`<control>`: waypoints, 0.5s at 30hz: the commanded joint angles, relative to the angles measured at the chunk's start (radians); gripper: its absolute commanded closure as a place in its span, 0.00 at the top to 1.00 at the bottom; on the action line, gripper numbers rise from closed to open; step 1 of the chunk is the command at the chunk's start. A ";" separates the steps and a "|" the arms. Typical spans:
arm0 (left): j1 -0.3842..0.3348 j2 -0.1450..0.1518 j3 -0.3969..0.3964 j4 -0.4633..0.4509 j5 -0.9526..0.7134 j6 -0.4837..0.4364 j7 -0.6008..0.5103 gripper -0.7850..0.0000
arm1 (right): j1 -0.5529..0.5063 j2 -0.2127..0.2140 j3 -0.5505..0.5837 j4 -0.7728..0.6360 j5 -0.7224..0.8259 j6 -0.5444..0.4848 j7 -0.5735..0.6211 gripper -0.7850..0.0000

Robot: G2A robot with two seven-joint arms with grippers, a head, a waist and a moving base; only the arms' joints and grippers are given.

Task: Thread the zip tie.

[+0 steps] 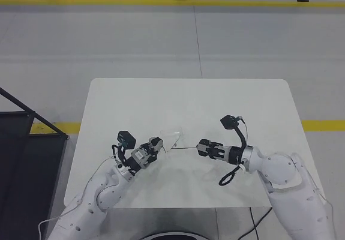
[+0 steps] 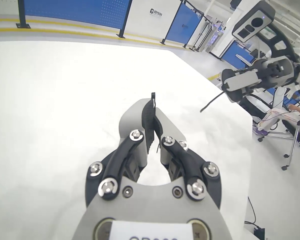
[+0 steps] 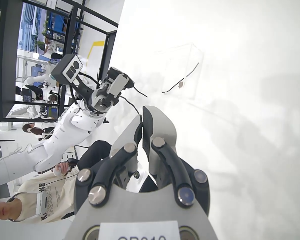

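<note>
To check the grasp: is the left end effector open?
No, the left end effector is closed on the zip tie.

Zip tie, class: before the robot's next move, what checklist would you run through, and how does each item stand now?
1. Left gripper shut on the zip tie: ok.
2. Right gripper shut on the strap: ok.
3. Free tip threaded through the end at the left gripper: not ok, they are apart.
4. Free tip lined up with that held end: cannot tell.
</note>
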 commanded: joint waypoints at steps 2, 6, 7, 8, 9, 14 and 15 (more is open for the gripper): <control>0.000 0.000 0.000 0.000 0.000 0.000 0.000 0.00 | 0.002 0.000 -0.001 0.002 0.000 0.000 0.000 0.00; 0.000 0.000 0.000 0.000 0.000 0.000 0.000 0.00 | 0.002 0.000 -0.001 0.002 0.000 0.000 0.000 0.00; 0.000 0.000 0.000 0.000 0.000 0.000 0.000 0.00 | 0.002 0.000 -0.001 0.002 0.000 0.000 0.000 0.00; 0.000 0.000 0.000 0.000 0.000 0.000 0.000 0.00 | 0.002 0.000 -0.001 0.002 0.000 0.000 0.000 0.00; 0.001 -0.001 0.000 -0.005 0.014 0.023 -0.008 0.00 | 0.002 0.000 -0.001 0.002 0.000 0.000 0.000 0.00; 0.006 -0.008 0.019 -0.027 0.095 0.111 0.002 0.00 | -0.008 -0.001 -0.012 0.013 0.018 -0.014 -0.027 0.00; 0.007 -0.010 0.022 -0.026 0.106 0.118 0.011 0.00 | -0.006 0.000 -0.012 0.017 0.022 -0.016 -0.027 0.00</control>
